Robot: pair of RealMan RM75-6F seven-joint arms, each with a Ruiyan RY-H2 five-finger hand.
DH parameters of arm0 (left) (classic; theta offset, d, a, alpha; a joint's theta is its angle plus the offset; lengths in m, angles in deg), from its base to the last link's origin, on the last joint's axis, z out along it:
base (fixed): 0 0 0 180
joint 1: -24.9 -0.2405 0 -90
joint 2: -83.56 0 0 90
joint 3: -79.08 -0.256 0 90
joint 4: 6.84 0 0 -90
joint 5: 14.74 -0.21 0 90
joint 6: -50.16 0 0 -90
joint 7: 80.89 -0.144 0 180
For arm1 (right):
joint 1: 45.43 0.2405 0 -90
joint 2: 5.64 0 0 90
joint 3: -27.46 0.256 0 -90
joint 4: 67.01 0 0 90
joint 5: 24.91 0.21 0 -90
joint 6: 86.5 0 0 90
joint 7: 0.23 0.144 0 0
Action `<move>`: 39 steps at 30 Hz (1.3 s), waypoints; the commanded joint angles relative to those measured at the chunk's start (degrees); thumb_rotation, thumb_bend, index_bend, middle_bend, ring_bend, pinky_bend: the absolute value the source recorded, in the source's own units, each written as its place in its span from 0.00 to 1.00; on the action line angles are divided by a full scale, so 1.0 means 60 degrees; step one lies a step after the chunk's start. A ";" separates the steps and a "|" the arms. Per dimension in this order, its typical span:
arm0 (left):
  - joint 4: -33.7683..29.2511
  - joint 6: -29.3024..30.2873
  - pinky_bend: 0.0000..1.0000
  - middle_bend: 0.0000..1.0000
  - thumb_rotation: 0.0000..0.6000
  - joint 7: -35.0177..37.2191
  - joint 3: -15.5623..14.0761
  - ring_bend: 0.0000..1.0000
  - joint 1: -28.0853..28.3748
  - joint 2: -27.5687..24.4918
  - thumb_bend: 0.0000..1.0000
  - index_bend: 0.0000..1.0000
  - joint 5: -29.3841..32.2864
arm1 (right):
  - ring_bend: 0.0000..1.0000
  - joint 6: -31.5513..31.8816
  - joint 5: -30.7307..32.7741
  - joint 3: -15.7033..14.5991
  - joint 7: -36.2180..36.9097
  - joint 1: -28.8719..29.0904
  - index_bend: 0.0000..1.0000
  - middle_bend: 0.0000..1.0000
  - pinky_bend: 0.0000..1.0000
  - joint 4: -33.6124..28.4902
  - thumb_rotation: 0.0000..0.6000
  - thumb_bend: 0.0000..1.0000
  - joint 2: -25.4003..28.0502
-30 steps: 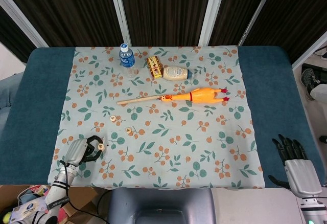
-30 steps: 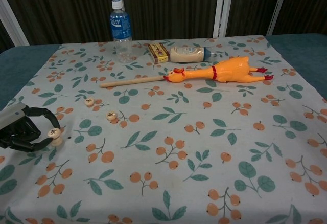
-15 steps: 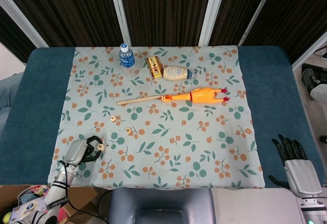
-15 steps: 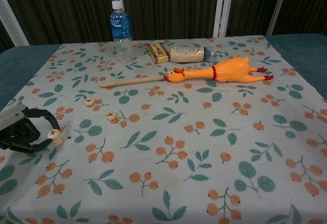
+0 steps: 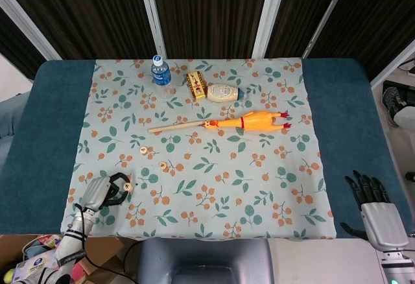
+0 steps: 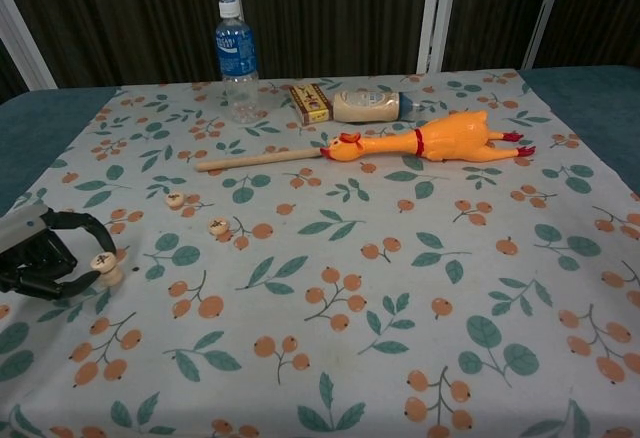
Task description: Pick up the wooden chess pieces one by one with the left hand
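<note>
Wooden chess piece (image 6: pixel 104 266) pinched at the tips of the dark fingers (image 6: pixel 62 222) of the left hand (image 6: pixel 38 255), near the front left corner of the flowered tablecloth (image 6: pixel 420 288). Curled round from above and below, those fingers, with the small stacked piece clamped between them; disc face with its dark mark turned up and slightly toward the chest camera. Short and squat, so no real long axis to speak of; thin axis running roughly upright. Cannot tell from either view whether lifted clear or touching the cloth.

Outward from the grip, toward the middle of the cloth: two more wooden pieces lying flat, marks up, one (image 6: pixel 216 225) nearer and to the right of the fingers, the other (image 6: pixel 174 199) a little further back, both well apart from the hand. Probably next in turn, each reached by moving forward and inward from the left edge. Far nearer to the left hand than to the right hand (image 5: pixel 376 213), resting off the cloth at the front right corner of the table, fingers apart and holding nothing.

Further back still: a wooden stick (image 6: pixel 258 161) end to end with a rubber chicken (image 6: pixel 430 141), then a small box (image 6: pixel 309 102), a squeeze bottle (image 6: pixel 366 106) on its side, and a water bottle (image 6: pixel 236 58) standing near the rear edge.
</note>
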 commanded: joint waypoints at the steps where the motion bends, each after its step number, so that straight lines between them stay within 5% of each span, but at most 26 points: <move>1: -0.0061 0.0103 1.00 1.00 1.00 0.0020 0.0030 1.00 -0.0003 -0.0037 0.40 0.42 -0.0061 | 0.00 0.0001 -0.0007 -0.0005 0.0002 -0.0002 0.00 0.00 0.00 0.0002 1.00 0.13 0.0004; 39: -0.0532 -0.0440 1.00 1.00 1.00 -0.0881 -0.0002 1.00 0.0372 -0.0093 0.40 0.38 0.0084 | 0.00 0.0050 -0.0032 0.0008 0.0200 -0.0018 0.00 0.00 0.00 0.0012 1.00 0.13 0.0078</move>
